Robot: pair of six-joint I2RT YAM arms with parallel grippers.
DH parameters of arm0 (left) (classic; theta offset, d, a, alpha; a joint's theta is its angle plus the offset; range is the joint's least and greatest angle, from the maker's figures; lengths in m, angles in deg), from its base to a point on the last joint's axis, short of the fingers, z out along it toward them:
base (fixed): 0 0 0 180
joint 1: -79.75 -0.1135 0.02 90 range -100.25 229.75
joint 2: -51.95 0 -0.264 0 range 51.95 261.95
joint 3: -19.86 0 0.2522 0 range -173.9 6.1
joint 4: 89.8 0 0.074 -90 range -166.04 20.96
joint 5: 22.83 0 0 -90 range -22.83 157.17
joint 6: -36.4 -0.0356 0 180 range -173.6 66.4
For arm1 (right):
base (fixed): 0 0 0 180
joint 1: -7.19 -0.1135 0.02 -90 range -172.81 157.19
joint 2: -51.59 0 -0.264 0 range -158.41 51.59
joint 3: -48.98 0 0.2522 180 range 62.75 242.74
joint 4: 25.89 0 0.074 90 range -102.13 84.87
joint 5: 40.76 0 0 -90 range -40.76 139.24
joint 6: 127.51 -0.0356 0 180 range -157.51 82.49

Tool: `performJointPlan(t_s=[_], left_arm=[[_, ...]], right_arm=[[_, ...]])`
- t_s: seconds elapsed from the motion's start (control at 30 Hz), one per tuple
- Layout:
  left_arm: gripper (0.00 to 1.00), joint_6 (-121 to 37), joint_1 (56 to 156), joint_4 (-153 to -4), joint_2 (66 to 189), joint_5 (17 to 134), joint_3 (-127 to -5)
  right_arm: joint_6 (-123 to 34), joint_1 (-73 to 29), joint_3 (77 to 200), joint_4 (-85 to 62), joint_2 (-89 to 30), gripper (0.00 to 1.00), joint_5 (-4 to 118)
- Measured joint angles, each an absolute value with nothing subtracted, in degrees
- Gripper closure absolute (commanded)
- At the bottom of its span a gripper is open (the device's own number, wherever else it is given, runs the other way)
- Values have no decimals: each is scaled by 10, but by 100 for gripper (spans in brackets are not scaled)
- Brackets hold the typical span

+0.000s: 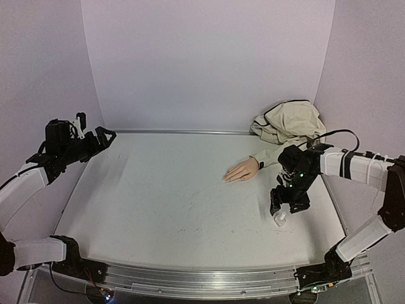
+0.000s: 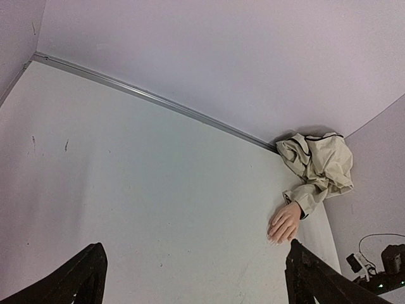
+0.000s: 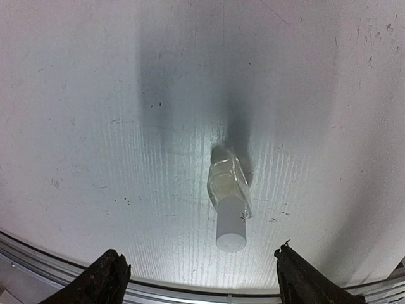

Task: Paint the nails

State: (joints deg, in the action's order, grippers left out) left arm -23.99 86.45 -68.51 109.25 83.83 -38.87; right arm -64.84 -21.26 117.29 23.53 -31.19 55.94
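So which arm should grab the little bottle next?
Right. The right gripper is open just above the bottle. The left gripper is far away on the other side.

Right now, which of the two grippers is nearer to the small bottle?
The right gripper: it hangs open directly over the bottle. The left gripper is raised at the opposite, left side of the table, far from the bottle.

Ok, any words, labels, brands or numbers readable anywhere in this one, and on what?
None can be read in any view.
small bottle: clear body and white cap, no label showing.
mannequin hand: no marking visible.
beige sleeve: plain fabric with dark edging, no print visible.
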Motion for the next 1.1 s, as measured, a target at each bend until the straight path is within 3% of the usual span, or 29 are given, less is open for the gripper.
performJointPlan(t_s=[0.2,0.63,1.0,1.1], left_arm=[[0,-241,865,-685,1093,841,-389],[1,-241,865,-685,1113,852,-389],[1,-236,864,-685,1159,909,-400],[1,-231,865,-686,1173,937,-409]], right_arm=[[-658,-215,1161,220,-328,43,534],[-669,-222,1140,183,-360,65,512],[-664,-222,1139,167,-364,91,508],[-659,-222,1139,165,-363,93,507]])
